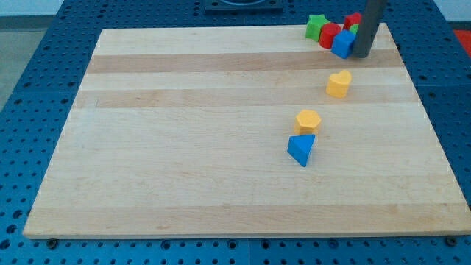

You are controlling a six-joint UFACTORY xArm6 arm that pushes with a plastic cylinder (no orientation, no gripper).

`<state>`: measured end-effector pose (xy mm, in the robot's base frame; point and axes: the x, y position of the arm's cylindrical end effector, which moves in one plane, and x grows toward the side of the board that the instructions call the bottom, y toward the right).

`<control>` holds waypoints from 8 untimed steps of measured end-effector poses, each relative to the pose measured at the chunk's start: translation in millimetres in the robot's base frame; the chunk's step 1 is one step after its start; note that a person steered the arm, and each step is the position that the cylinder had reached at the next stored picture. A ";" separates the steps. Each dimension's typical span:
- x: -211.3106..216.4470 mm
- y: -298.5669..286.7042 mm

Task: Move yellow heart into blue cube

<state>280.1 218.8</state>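
Note:
The yellow heart (338, 84) lies on the wooden board at the view's upper right. The blue cube (343, 44) sits above it near the board's top edge, touching a red block (329, 34). My tip (363, 54) is down on the board just to the right of the blue cube, touching or nearly touching it. The heart is a short way below and left of my tip, apart from the cube.
A green star (316, 26) sits left of the red block. Another red block (352, 20) and a green block (354, 30) lie behind the rod. A yellow hexagon (308, 120) and a blue triangle (301, 149) lie near the board's middle right. The board's wood (184, 147) rests on a blue pegboard table.

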 end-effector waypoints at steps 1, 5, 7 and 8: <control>24.7 0.0; 166.4 -78.3; 98.2 -96.5; 95.0 -58.4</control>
<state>375.2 160.4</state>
